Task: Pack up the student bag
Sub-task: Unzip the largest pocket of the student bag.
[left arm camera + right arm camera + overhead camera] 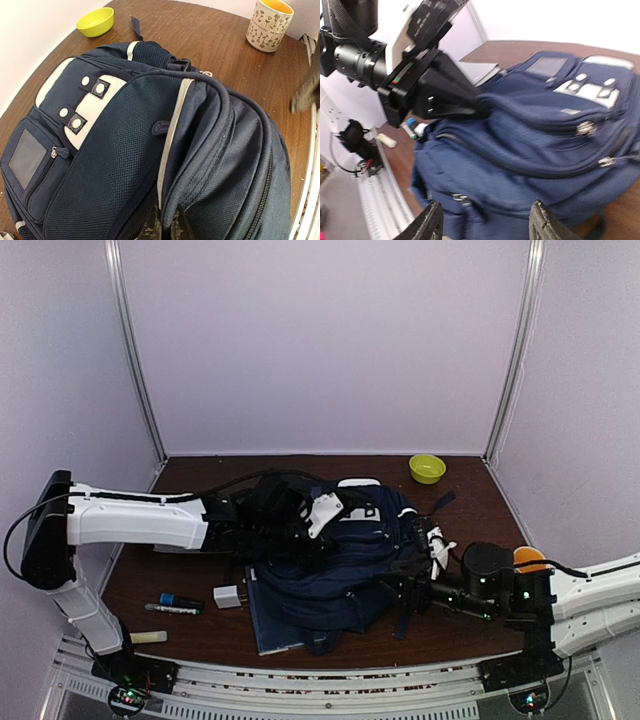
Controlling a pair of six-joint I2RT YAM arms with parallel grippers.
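Pinching student bag (pixel 125 150): left end effector (pixel 166 224)

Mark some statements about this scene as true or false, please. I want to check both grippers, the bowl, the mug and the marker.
1. The left gripper pinches fabric of the student bag. True.
2. The right gripper is shut on a strap. False: its fingers stand apart, holding nothing.
3. A yellow-green bowl stands on the table beyond the bag. True.
4. The mug is packed in the bag. False: it stands on the table, outside the bag.
5. The marker lies right of the bag. False: it lies to the left of it.
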